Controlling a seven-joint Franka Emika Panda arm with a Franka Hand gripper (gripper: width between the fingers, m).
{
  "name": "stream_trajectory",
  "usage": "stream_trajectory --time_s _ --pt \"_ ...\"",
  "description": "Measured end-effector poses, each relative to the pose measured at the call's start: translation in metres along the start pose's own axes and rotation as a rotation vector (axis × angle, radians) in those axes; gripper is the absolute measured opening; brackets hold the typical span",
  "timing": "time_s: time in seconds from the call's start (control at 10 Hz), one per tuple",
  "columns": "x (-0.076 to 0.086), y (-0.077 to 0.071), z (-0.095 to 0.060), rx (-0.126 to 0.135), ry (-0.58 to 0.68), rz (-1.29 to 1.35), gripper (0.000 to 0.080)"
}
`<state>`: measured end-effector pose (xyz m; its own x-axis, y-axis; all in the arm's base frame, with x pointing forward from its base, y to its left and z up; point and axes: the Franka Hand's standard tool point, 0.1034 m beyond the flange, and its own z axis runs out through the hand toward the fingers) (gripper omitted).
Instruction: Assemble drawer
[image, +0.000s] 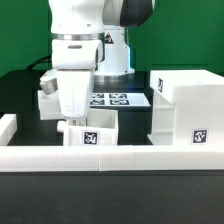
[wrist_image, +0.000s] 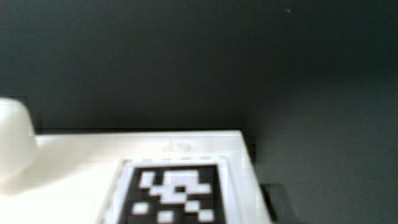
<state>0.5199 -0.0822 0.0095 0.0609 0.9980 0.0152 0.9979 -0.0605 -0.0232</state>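
Note:
The large boxy shell (image: 185, 110) of the drawer stands at the exterior view's right, with a tag on its front. One small tray (image: 90, 130) with a tag sits by the front border wall, directly under my gripper (image: 76, 116). A second white tray part (image: 47, 97) lies behind the arm on the exterior view's left. In the wrist view the tagged tray wall (wrist_image: 178, 190) fills the lower left, very close to the camera. A dark fingertip (wrist_image: 269, 196) shows against its side. The gripper looks shut on this tray.
The marker board (image: 118, 98) lies flat on the black table behind the tray. A low white border wall (image: 120, 157) runs along the front and turns up at the exterior view's left (image: 8, 126). A rounded white shape (wrist_image: 13, 145) shows at the wrist view's edge.

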Motion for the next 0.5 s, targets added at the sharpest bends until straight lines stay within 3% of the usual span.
stream_trajectory --time_s 0.2,0.4,0.5 --pt "0.018 0.013 -0.006 0.029 0.007 -0.002 0.0042" --pt "0.033 0.023 -0.010 0.002 -0.001 0.008 0.0042" --pt "0.030 0.022 -0.009 0.006 -0.001 0.009 0.0042"
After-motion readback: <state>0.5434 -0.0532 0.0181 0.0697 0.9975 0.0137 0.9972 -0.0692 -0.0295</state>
